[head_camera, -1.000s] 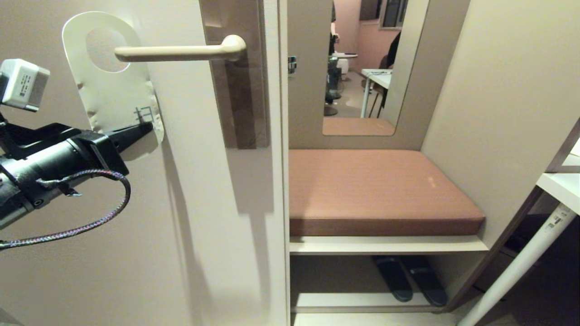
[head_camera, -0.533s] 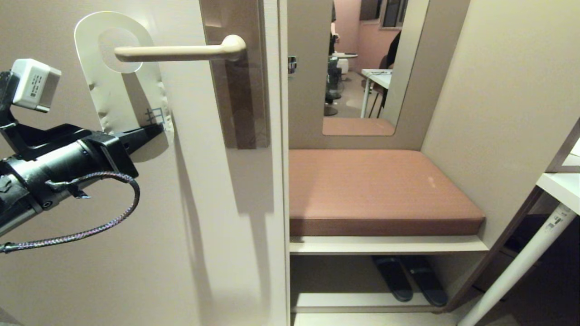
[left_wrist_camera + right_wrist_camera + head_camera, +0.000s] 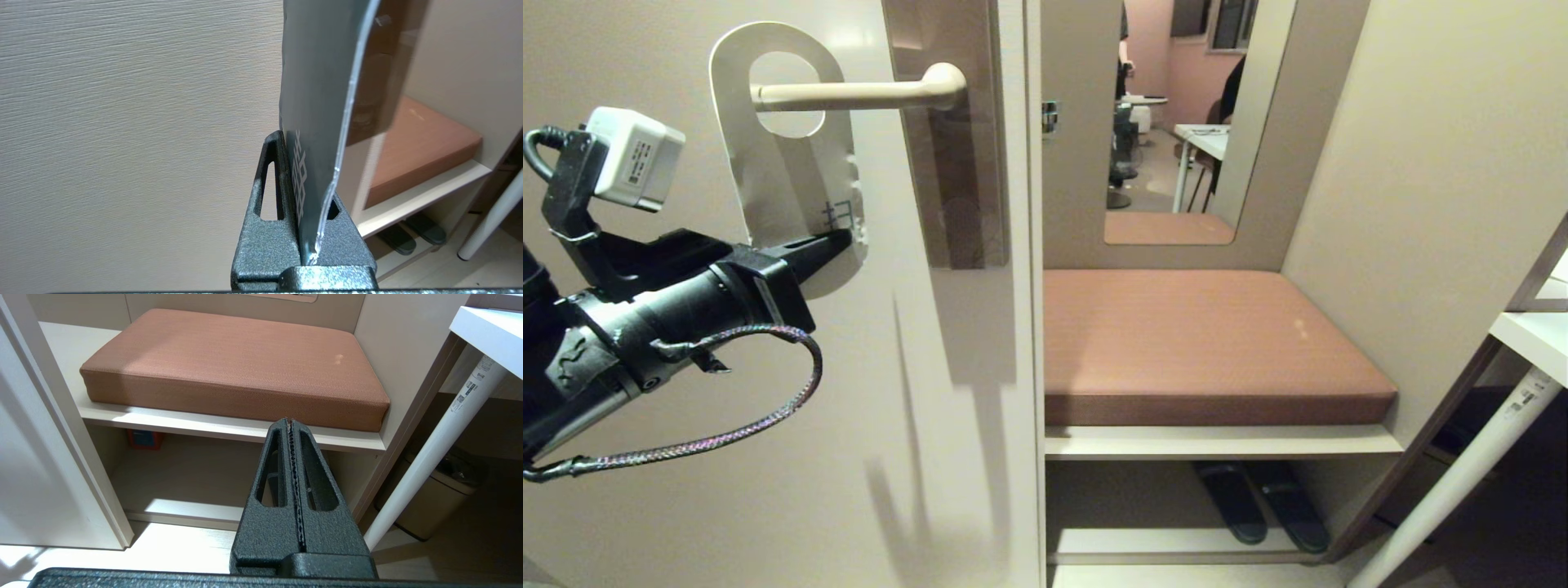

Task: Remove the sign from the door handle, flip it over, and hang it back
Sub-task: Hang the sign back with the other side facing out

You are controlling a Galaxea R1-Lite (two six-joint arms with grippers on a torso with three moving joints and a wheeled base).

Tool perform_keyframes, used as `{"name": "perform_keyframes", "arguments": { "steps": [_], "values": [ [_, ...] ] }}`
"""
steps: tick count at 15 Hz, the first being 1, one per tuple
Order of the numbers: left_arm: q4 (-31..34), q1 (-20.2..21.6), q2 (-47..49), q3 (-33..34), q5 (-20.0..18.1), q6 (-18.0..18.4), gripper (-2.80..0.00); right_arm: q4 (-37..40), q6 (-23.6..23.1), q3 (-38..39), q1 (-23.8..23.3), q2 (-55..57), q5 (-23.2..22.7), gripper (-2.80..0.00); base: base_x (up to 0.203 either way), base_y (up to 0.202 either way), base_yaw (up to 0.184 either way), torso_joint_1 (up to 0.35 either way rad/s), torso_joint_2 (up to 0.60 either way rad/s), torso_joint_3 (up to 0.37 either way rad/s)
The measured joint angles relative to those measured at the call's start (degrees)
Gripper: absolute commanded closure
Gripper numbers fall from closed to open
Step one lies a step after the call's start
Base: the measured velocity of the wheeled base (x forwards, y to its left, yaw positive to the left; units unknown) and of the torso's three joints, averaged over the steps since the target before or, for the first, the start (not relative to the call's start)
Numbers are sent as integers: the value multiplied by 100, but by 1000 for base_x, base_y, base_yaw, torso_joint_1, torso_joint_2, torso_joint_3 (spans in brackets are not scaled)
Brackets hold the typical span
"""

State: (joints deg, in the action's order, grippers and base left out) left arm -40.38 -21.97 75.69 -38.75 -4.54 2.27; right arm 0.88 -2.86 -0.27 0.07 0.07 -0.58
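Note:
The sign [image 3: 784, 180] shows its white side in the head view, tilted against the door. The free end of the cream door handle [image 3: 866, 94] is hidden behind the left rim of the sign's hole, and the lever crosses in front of the hole's right rim. The handle sits on a brown-grey plate [image 3: 956, 163]. My left gripper [image 3: 837, 241] reaches in from the left and is shut on the sign's lower corner. In the left wrist view the sign [image 3: 318, 102] stands edge-on, dark grey side showing, between the fingers of the left gripper [image 3: 304, 171]. My right gripper [image 3: 291, 421] is shut and empty, hanging low before the bench.
Right of the door is a niche with a brown bench cushion [image 3: 1201, 343], a mirror [image 3: 1176, 122] above it and dark slippers [image 3: 1258, 506] below. A white table leg [image 3: 1462, 474] slants at the far right, with a bin [image 3: 433, 506] behind it.
My left gripper has carried the sign to the right along the door. The lever's tip, which showed inside the hole, is now hidden behind the hole's left rim.

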Motion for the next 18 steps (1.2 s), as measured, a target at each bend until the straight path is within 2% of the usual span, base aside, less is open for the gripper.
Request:
{"name": "perform_keyframes", "arguments": {
  "steps": [7,11,18],
  "values": [
    [91,-411,-11,63,682,165,0,0,0,0,0,0,-1,0,0,0,0,0,0,0],
    [249,-705,-4,100,749,186,0,-9,2,0,0,0,6,0,0,0,0,0,0,0],
    [259,-924,69,111,749,257,0,-11,2,9,0,0,7,0,0,0,0,0,0,0]
  ]
}}
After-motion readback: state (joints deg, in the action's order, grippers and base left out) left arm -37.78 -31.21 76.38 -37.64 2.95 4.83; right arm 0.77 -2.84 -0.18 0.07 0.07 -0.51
